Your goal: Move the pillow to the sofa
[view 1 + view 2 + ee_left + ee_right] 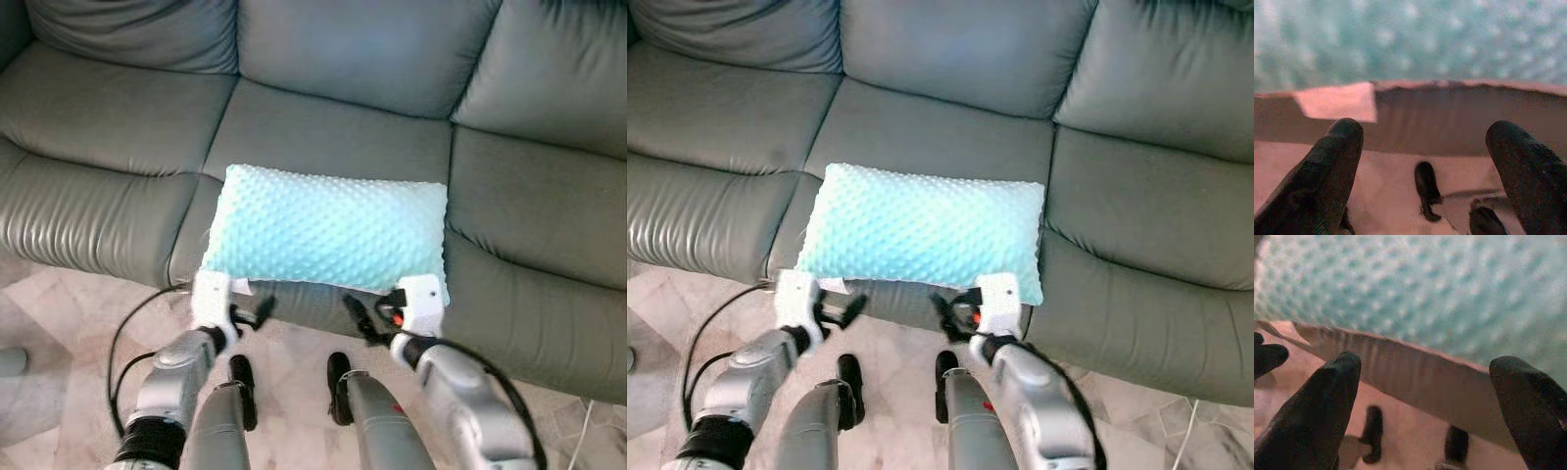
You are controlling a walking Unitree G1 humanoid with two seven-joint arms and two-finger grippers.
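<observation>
Left gripper (pixel 253 315): positioned just in front of the near left corner of the pillow (pixel 328 230), below its front edge. The left wrist view shows both black fingers (pixel 1327 171) spread wide with nothing between them. Right gripper (pixel 364 321): positioned just in front of the near right corner of the pillow, fingers (pixel 1308 411) likewise spread apart and empty; the dotted fabric lies beyond the tips, not between them.

Pillow: pale turquoise, raised-dot texture, rectangular. It lies flat on the middle seat cushion of the grey leather sofa (pixel 118 157), its front edge overhanging the seat's front lip slightly. Neither gripper appears to touch it.

Step in hand, as judged: placement looks complete and the release is made; the pillow is supported by the seat alone.

Next move, as judged: draw both arms straight back from the sofa front without snagging the overhanging edge. If a more secure position is wanted, push the pillow further toward the backrest.

Markings: a small white tag (pixel 1337 101) shows at the pillow's lower edge in the left wrist view; no writing on it can be read. No brand is legible anywhere
</observation>
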